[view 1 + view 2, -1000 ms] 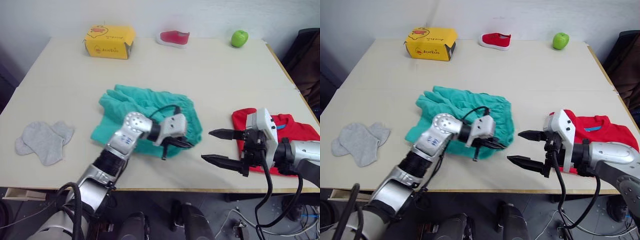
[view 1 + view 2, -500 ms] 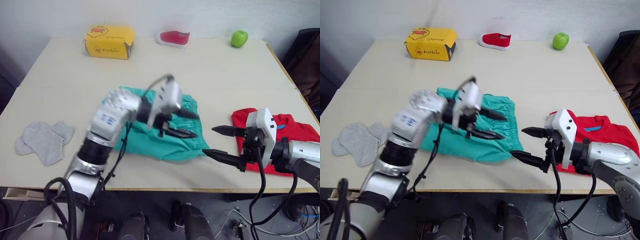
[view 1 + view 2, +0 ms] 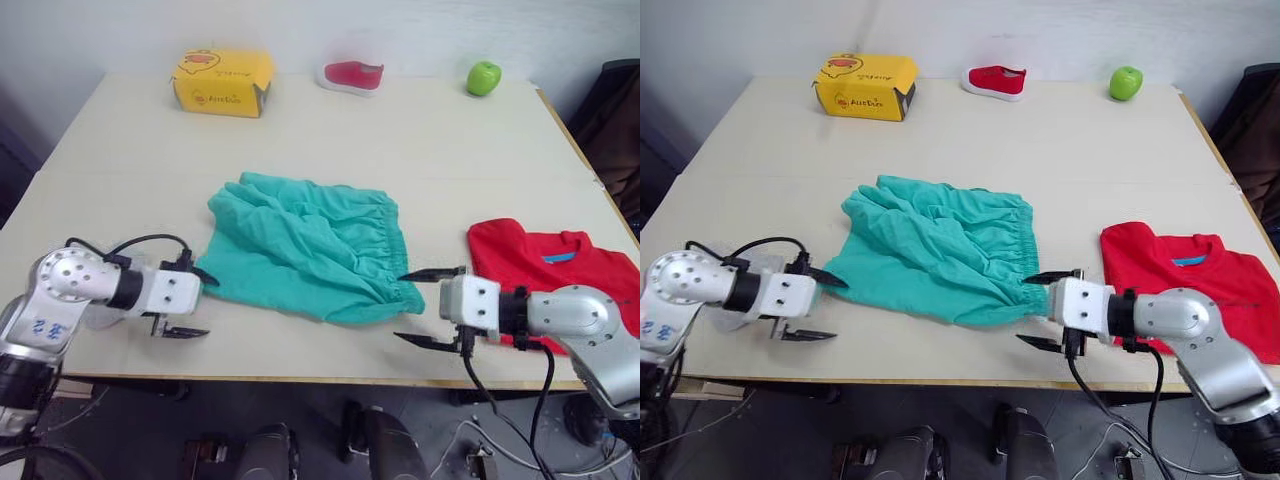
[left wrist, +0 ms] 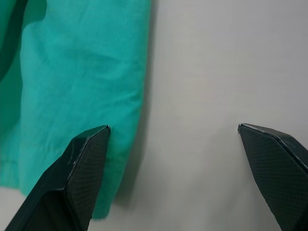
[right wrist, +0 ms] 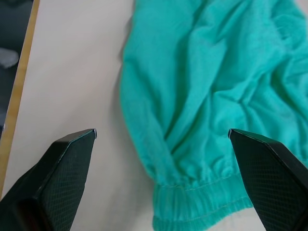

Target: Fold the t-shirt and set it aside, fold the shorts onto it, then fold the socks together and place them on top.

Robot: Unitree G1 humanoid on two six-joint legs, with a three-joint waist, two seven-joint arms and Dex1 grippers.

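Teal-green shorts (image 3: 305, 246) are spread out wrinkly in the middle of the pale table (image 3: 400, 140), with the gathered elastic waist on the side toward the robot's right. Both grippers sit low at the near edge, one at each end of the shorts, and neither is holding anything.

Left gripper (image 3: 192, 303) has its two black fingers spread wide apart. The upper finger tip is right at the left corner of the shorts, the lower one is over bare table. The left wrist view backs that up: one finger (image 4: 79, 168) overlaps the cloth's edge, the other is over plain tabletop. Can't really tell if it's touching the fabric or just above it.

Right gripper (image 3: 428, 307) is also wide open, pointing toward the waistband corner, with the upper finger tip just beside the elastic hem. In the right wrist view the shorts lie between and beyond the spread fingers.

Red t-shirt (image 3: 555, 275) is lying flat over on the right side of the table, collar away from the robot, blue label visible, well apart from the shorts. The right arm crosses in front of it.

Along the far edge: a yellow cardboard box (image 3: 221, 82), a small red-and-white shoe (image 3: 351, 75) and a green apple (image 3: 483, 77).
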